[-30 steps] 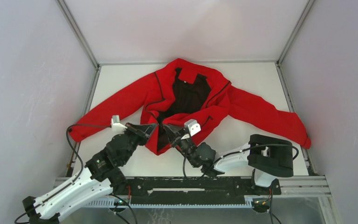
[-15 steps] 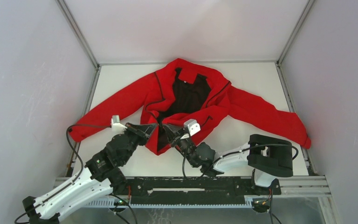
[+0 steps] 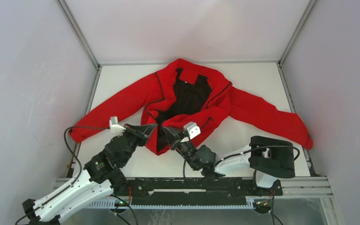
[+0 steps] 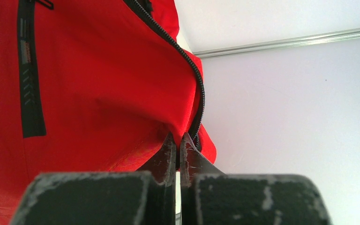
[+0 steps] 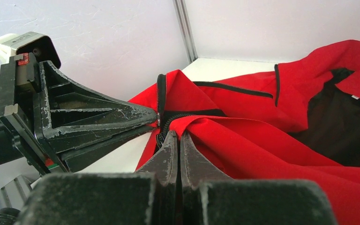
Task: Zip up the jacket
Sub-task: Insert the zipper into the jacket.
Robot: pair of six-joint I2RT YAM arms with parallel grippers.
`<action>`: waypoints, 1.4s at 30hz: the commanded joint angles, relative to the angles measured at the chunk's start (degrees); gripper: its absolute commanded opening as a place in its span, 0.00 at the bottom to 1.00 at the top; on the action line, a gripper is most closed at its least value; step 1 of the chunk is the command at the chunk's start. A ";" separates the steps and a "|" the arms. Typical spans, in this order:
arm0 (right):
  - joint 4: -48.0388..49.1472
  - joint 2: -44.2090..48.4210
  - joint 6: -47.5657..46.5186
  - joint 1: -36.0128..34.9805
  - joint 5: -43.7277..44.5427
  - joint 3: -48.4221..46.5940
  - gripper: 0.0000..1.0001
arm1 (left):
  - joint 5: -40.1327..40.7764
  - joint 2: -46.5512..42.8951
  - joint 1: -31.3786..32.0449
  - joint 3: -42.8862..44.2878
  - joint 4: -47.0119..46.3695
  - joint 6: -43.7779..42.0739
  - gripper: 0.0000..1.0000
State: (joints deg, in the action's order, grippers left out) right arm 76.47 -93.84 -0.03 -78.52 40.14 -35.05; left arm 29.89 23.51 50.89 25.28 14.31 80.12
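Top external view showed the jacket (image 3: 225, 105) spread on the table (image 3: 262, 79), front open, with the left claw (image 3: 152, 126) and right claw (image 3: 165, 129) each pinched shut on a bottom zipper (image 4: 199, 93) edge, so joining and zipping were not yet done.

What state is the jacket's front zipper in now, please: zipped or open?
Open. On the jacket the front edges lie apart, showing black lining between them; the left gripper and right gripper each pinch one lower edge.

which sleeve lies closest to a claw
The sleeve on the left arm's side: it runs right beside the left claw, while the other sleeve stretches away from both.
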 commanded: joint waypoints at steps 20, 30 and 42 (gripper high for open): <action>2.98 -0.55 -1.40 -0.68 0.52 -3.95 0.00 | -0.01 0.28 0.26 -0.10 -2.00 0.12 0.00; 2.04 -1.13 -1.20 -0.65 1.10 -4.80 0.00 | -0.18 0.29 0.26 0.07 -2.00 -0.20 0.00; 1.72 -1.44 -0.49 -0.49 1.57 -5.02 0.00 | -0.43 0.27 0.27 0.03 -2.18 -0.36 0.00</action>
State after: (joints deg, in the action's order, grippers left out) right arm 76.01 -95.07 -0.95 -78.52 41.76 -37.32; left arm 29.78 23.64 50.89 25.28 14.31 80.07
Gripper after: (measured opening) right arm 0.008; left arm 0.008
